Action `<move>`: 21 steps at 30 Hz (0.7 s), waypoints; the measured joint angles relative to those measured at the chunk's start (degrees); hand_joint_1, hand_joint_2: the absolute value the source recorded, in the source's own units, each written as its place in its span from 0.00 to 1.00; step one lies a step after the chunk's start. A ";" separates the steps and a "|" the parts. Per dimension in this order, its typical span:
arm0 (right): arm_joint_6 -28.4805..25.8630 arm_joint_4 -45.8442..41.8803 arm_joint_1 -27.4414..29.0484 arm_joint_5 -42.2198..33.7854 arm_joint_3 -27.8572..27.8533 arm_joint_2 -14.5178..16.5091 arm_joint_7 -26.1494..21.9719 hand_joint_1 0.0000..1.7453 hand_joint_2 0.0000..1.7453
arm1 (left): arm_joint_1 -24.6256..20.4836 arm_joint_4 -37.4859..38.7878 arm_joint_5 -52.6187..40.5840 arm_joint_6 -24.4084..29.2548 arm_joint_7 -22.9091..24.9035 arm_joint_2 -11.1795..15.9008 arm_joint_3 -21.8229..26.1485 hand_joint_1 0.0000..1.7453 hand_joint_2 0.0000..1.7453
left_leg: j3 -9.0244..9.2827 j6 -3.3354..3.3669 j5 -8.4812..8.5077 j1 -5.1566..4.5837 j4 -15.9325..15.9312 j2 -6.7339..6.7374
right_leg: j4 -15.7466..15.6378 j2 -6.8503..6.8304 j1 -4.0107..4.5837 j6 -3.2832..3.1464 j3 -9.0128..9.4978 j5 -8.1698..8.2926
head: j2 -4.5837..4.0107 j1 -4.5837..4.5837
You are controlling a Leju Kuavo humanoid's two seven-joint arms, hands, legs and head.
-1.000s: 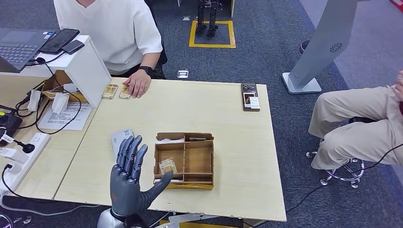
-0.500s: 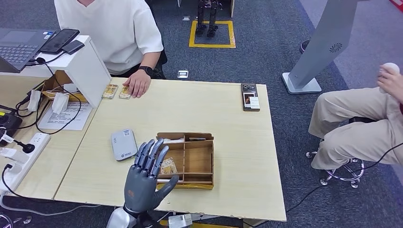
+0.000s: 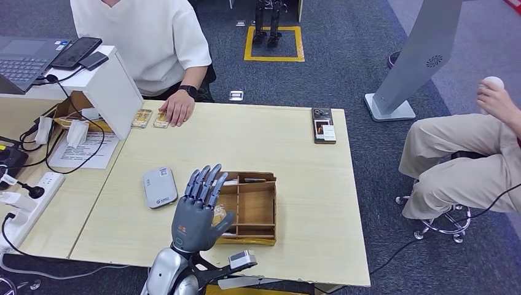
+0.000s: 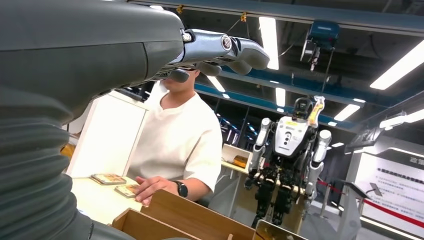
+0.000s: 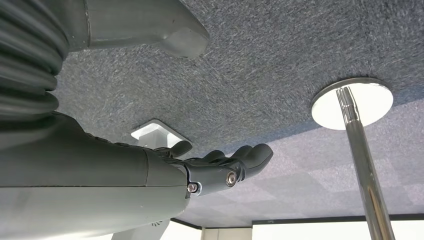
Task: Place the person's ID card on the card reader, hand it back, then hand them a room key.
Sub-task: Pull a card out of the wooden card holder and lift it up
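Observation:
My left hand [image 3: 198, 208] hovers open, fingers spread, above the left side of the wooden compartment box [image 3: 273, 206]. A patterned card [image 3: 219, 212] in the box's left compartment is mostly hidden by that hand. The grey card reader [image 3: 160, 187] lies on the table just left of the hand. Two patterned cards [image 3: 142, 118] lie at the far table edge, and the person's hand [image 3: 177, 110] rests on one of them. In the left wrist view my fingers [image 4: 222, 49] point up past the head of the person [image 4: 177, 142] beyond the box [image 4: 190, 220]. My right hand [image 5: 225, 167] hangs empty over the carpet.
A phone [image 3: 324, 125] lies at the table's far right. A white stand [image 3: 117, 86], laptop [image 3: 21, 61], cables and a power strip [image 3: 27, 206] crowd the left side. A second person [image 3: 467, 160] sits on a stool to the right. Another robot [image 4: 290, 150] stands in the background.
My left hand has moved right and forward, from over the card reader to over the box's left side. The seated person at right has raised a hand holding a white object.

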 joint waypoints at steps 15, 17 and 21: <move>0.00 0.44 -0.15 0.77 0.00 0.00 -1.02 0.00 1.00 | -4.84 4.13 0.34 0.01 4.84 -0.38 0.00 0.00 1.00 | 0.00 -0.01 0.01 0.00 0.00 -0.01 | 0.00 -0.01 0.00 0.00 0.02 0.02 | 0.01 0.00; 0.00 0.54 -0.16 0.86 0.00 0.00 -1.13 0.00 1.00 | -5.92 4.98 0.26 0.01 5.68 -0.55 0.00 0.00 1.00 | 0.00 -0.01 0.01 0.00 0.00 -0.01 | 0.00 -0.01 0.00 0.00 0.02 0.02 | 0.01 0.00; 0.00 0.78 -0.23 1.08 0.00 0.00 -1.59 0.00 1.00 | -7.82 6.76 -0.18 0.01 6.38 -0.82 0.00 0.00 1.00 | -0.01 -0.01 0.01 0.00 0.00 -0.01 | 0.00 -0.01 0.00 0.00 0.02 0.02 | 0.00 0.00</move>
